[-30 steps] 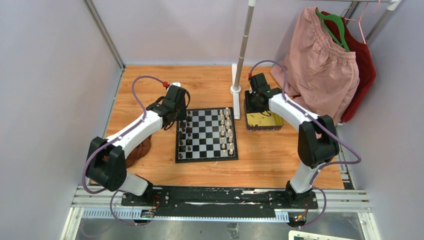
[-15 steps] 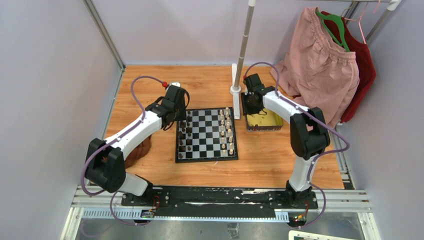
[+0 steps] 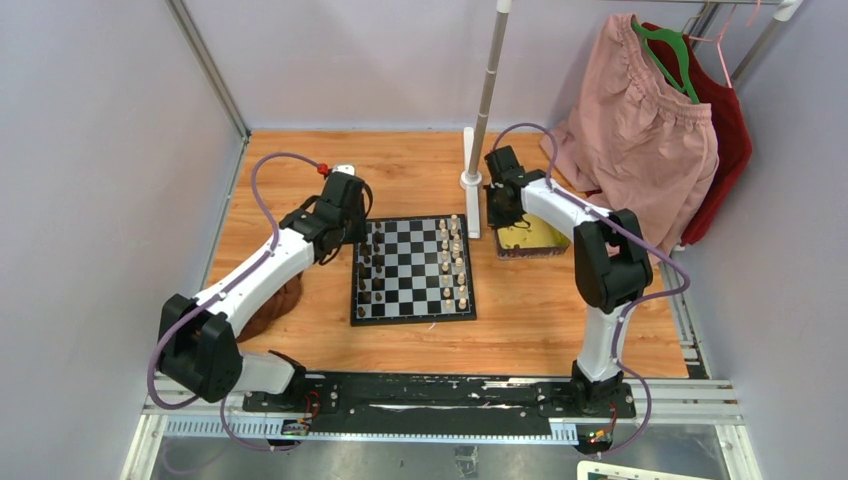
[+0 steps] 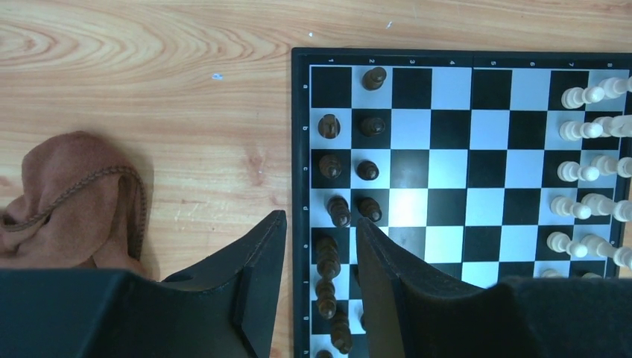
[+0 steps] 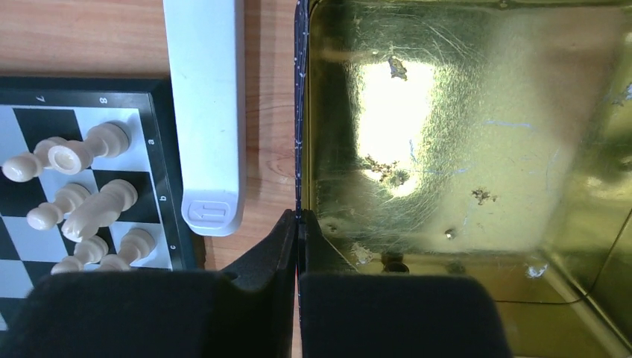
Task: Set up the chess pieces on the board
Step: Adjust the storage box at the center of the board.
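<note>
Pinched tight on gold tray wall with right gripper, lower centre; board at left. Left gripper part-spread, empty, above dark pieces.

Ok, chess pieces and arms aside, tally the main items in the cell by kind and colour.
Chessboard: 1
Gold tin: 1
Brown drawstring pouch: 1
White clothes rack: 1
Pink garment: 1
Red garment: 1
Total: 6
</note>
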Controlling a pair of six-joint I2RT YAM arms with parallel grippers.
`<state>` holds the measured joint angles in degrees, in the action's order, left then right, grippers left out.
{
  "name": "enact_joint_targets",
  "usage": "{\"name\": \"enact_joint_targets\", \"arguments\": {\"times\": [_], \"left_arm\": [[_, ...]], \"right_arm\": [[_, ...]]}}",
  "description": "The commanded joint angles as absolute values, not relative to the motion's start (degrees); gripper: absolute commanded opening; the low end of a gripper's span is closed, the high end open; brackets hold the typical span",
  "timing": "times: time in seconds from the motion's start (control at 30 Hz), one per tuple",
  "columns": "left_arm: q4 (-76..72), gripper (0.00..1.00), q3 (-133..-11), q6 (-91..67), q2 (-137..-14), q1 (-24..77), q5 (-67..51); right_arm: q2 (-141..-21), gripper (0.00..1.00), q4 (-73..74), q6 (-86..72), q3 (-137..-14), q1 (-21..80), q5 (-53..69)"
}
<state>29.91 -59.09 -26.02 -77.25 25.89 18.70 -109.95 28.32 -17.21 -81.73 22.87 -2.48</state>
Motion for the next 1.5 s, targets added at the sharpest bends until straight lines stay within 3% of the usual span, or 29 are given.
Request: {"name": "enact_joint_targets", "arguments": {"times": [0.0, 0.27, 0.5, 0.73, 1.03, 1.3, 1.47], "left_arm": [[31.94, 0.45, -57.93, -24.45, -74.48, 25.31, 20.23], [32.85, 0.45, -57.24, -23.73, -72.55, 25.31, 19.93], [32.94, 0.45, -56.46, -23.94, -70.52, 25.40, 18.96], [34.88, 0.45, -56.40, -23.99, -69.03, 26.88, 18.89], [36.53, 0.45, -56.17, -24.60, -68.08, 29.84, 20.20], [36.78, 0.45, -56.12, -24.35, -67.78, 31.28, 20.03], [36.65, 0.45, -56.20, -24.71, -69.06, 31.58, 19.75]], "right_arm": [[-105.10, 0.00, 28.81, -24.85, -82.54, 23.33, -9.11], [-96.53, 0.00, 25.86, -48.09, -76.09, 23.51, -14.99], [-84.80, 0.00, 5.01, -75.96, -56.15, 23.16, -16.81], [-89.57, 0.00, 9.10, -89.06, -62.68, 22.90, -23.24], [-106.57, 0.00, 24.09, -92.55, -80.39, 23.03, -31.68], [-110.70, 0.01, 24.64, -91.17, -80.50, 20.86, -38.09], [-110.14, 0.08, 22.57, -87.56, -78.77, 18.88, -38.41]]}}
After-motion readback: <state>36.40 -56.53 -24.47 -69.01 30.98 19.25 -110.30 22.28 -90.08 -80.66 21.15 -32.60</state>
